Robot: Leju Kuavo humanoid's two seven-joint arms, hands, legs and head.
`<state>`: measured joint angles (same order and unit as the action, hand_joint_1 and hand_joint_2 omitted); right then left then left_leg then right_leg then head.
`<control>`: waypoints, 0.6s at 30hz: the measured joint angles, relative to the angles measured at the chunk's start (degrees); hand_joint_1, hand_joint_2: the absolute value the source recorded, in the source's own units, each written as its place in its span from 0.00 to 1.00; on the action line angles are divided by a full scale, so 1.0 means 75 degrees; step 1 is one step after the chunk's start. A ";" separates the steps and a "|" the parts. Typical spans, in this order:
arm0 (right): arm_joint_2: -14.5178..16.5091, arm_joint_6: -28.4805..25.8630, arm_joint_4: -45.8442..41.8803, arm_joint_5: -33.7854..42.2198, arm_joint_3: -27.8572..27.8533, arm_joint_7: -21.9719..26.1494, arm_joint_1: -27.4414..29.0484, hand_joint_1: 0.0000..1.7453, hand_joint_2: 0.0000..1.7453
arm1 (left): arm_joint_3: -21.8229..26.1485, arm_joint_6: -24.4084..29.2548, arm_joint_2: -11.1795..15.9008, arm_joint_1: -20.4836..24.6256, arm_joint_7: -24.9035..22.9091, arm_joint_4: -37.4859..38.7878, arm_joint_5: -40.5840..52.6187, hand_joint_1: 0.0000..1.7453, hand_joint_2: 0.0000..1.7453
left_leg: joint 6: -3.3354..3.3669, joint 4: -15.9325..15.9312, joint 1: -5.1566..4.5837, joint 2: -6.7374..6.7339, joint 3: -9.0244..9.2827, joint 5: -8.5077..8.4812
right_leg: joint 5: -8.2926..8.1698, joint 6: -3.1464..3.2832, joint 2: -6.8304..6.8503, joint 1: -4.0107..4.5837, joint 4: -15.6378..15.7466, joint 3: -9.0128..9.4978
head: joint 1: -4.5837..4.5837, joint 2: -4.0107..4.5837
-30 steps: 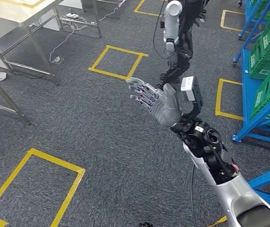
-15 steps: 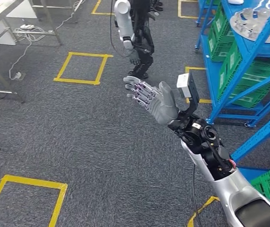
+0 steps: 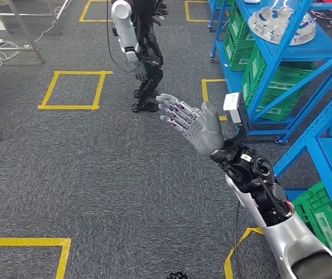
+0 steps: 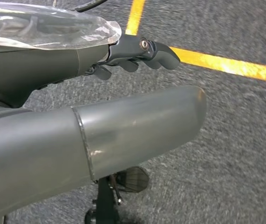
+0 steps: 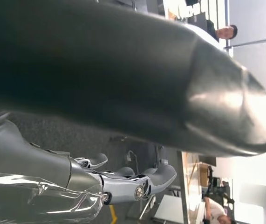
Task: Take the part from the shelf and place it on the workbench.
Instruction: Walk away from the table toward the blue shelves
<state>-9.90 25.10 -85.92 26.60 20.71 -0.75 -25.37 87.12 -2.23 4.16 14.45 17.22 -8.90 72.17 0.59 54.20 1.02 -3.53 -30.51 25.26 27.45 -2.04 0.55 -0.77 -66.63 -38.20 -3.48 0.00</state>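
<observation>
My right hand (image 3: 196, 125) reaches out over the grey carpet, fingers spread wide and holding nothing. My left hand (image 4: 134, 49) hangs over the carpet near a yellow floor line, its dark fingers slightly curled with nothing in them. The round silvery part (image 3: 280, 24) lies on the blue shelf (image 3: 260, 75), far right, above green crates (image 3: 278, 96). Another robot (image 3: 138, 49) stands far ahead.
</observation>
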 joint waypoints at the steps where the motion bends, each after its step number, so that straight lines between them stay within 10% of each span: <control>1: 0.0000 0.0001 0.0000 0.0000 -0.0001 0.0001 -0.0003 0.00 0.00 | 0.0000 0.0000 -0.0002 0.0003 0.0000 0.0000 0.0000 0.00 0.00 | -0.0032 0.0002 -0.0013 -0.0081 0.0040 0.0033 | -0.0238 0.0010 0.0184 0.0022 0.0598 0.0316 | -0.0038 0.0000; 4: 0.0000 0.0004 -0.0002 0.0000 0.0000 0.0004 -0.0006 0.00 0.00 | 0.0000 0.0000 -0.0006 0.0008 -0.0002 0.0000 0.0000 0.00 0.00 | -0.0131 0.0019 -0.0079 -0.0300 0.0111 0.0108 | -0.0468 0.0152 0.0471 0.0119 0.1500 0.0744 | -0.0060 0.0000; 6: 0.0000 0.0004 -0.0007 0.0000 -0.0002 0.0005 0.0000 0.00 0.00 | 0.0000 -0.0001 -0.0010 0.0020 -0.0003 0.0000 0.0000 0.00 0.00 | -0.0206 0.0009 -0.0070 -0.0425 0.0145 0.0144 | -0.0488 0.0277 0.0275 0.0128 0.1542 0.0734 | -0.0017 0.0000; 9: 0.0001 0.0005 -0.0020 0.0000 -0.0008 0.0010 -0.0032 0.00 0.00 | 0.0000 -0.0003 -0.0026 0.0035 -0.0001 0.0002 0.0001 0.00 0.00 | -0.0303 0.0661 -0.0010 0.0061 -0.0108 0.0589 | -0.0550 0.0430 0.0013 0.0093 0.1629 0.0774 | 0.0042 0.0000; 12: 0.0001 0.0008 -0.0019 0.0000 0.0004 0.0006 -0.0004 0.00 0.00 | 0.0000 -0.0003 -0.0022 0.0004 -0.0003 0.0003 0.0000 0.00 0.00 | -0.0312 0.2234 -0.0010 0.0420 -0.0925 0.1206 | -0.0564 0.0486 -0.0271 0.0106 0.1632 0.0759 | 0.0182 0.0000; 14: 0.0000 0.0006 -0.0018 0.0000 0.0004 0.0004 0.0025 0.00 0.00 | 0.0000 -0.0003 -0.0024 -0.0009 -0.0007 0.0003 0.0000 0.00 0.00 | -0.0292 0.2268 -0.0011 0.0452 -0.1042 0.0978 | -0.0565 0.0489 -0.0485 0.0111 0.1627 0.0770 | 0.0231 0.0000; 18: 0.0000 0.0004 -0.0020 0.0000 0.0001 0.0007 0.0029 0.00 0.00 | 0.0000 -0.0003 -0.0001 0.0002 -0.0009 0.0003 0.0000 0.00 0.00 | -0.0201 0.0303 0.0014 0.0924 -0.0236 -0.0012 | -0.0563 0.0427 -0.0874 0.0117 0.1591 0.0759 | 0.0282 0.0000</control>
<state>-9.90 25.12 -86.07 26.60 20.73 -0.70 -25.15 87.12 -2.25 4.16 14.46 17.16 -8.87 72.17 -0.92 56.48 1.12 3.41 -32.28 25.17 23.23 1.16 -6.01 0.11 -54.70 -32.50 -1.37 0.00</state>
